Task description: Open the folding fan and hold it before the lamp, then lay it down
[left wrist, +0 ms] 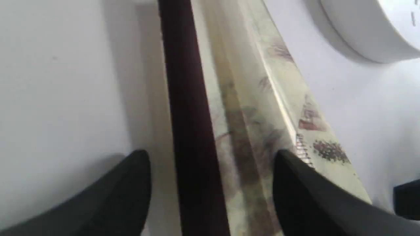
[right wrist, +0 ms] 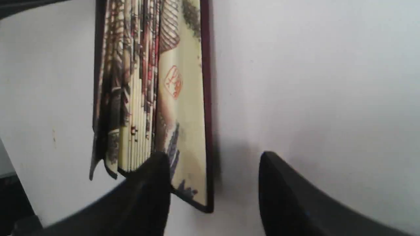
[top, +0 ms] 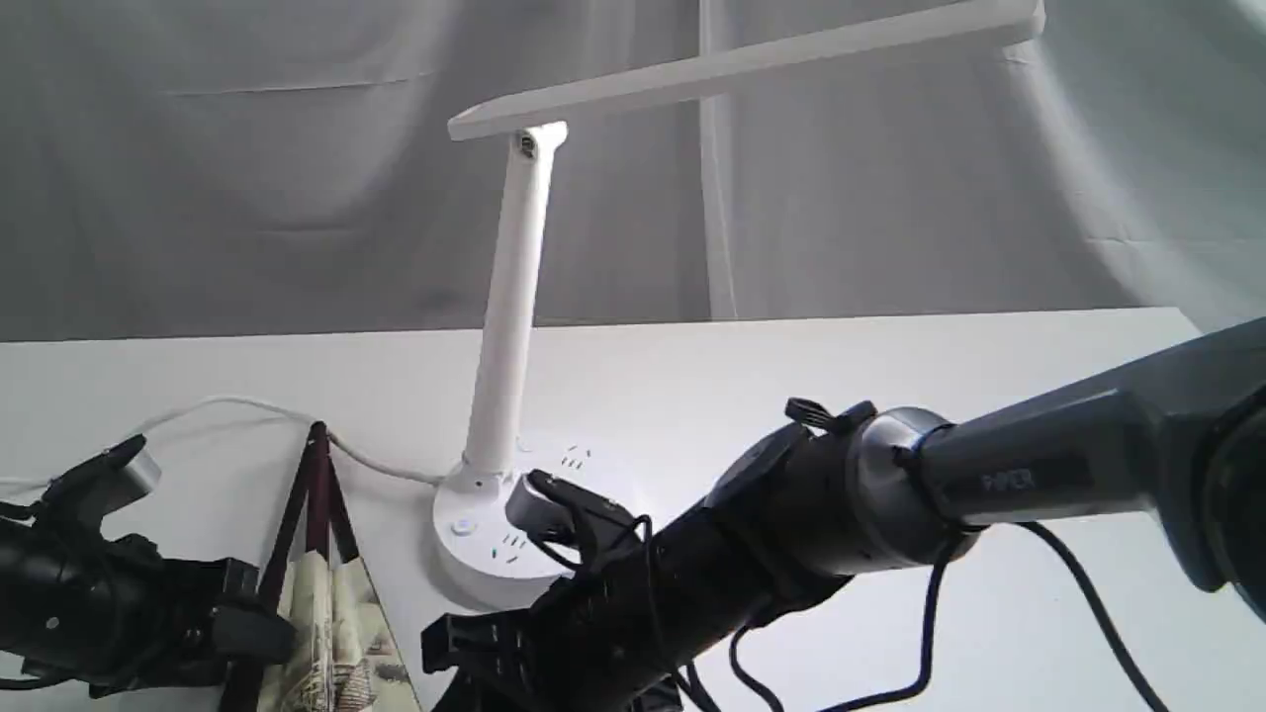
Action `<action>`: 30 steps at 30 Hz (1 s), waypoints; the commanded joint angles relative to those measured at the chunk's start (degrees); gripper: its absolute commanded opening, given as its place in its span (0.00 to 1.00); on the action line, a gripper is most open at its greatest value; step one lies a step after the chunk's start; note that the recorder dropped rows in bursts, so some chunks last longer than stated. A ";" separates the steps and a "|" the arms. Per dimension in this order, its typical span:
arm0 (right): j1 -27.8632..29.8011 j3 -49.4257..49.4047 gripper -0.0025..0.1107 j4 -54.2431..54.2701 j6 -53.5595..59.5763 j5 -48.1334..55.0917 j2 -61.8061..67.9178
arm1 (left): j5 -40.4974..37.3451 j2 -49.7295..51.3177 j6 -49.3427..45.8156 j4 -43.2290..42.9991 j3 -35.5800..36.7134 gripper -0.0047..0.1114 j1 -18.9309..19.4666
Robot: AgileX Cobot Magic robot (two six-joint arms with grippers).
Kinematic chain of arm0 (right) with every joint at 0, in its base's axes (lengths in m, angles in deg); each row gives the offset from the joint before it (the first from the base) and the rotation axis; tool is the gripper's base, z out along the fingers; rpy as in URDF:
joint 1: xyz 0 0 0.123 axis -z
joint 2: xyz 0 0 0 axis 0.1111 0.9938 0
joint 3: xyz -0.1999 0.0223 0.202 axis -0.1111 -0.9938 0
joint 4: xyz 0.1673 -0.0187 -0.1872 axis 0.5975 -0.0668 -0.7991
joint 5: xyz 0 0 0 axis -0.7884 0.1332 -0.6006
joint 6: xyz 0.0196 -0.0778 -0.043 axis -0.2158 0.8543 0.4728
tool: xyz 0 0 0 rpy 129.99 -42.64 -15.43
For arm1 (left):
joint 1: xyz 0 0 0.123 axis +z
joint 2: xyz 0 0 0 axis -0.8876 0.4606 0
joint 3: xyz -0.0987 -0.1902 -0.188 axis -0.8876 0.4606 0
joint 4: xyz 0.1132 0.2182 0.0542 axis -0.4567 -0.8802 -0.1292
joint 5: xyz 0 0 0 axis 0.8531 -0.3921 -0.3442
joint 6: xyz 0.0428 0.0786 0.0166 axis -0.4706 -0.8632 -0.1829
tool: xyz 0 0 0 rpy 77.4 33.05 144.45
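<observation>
The folding fan [top: 336,633] lies partly spread on the white table at the lower left, with its pivot pointing toward the lamp's cord. My left gripper [left wrist: 210,154] is open. It straddles one dark maroon outer rib [left wrist: 187,108] and the pleats beside it, with a gap on either side. My right gripper [right wrist: 213,154] is also open around the other outer rib [right wrist: 206,98]. One of its fingers [right wrist: 154,190] overlaps the printed leaf [right wrist: 147,82]. The lamp [top: 509,326] stands upright in the middle, and its bar head [top: 752,64] reaches to the upper right.
The lamp's round base [top: 485,554] sits close to the right of the fan; its rim also shows as the lamp base [left wrist: 370,29]. A white cord [top: 247,405] runs left from the base behind the fan's pivot. My right arm [top: 791,514] crosses the front of the table. A grey curtain hangs behind.
</observation>
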 commanded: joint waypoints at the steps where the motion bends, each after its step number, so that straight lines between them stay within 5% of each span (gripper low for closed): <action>1: -0.14 0.37 0.41 -1.68 0.58 0.34 -0.19 | 2.06 -0.01 -2.47 1.62 -0.07 0.53 0.21; 30: -2.56 0.37 0.41 4.29 -1.05 -2.83 2.44 | -6.15 1.99 -7.40 9.30 -0.07 0.51 0.21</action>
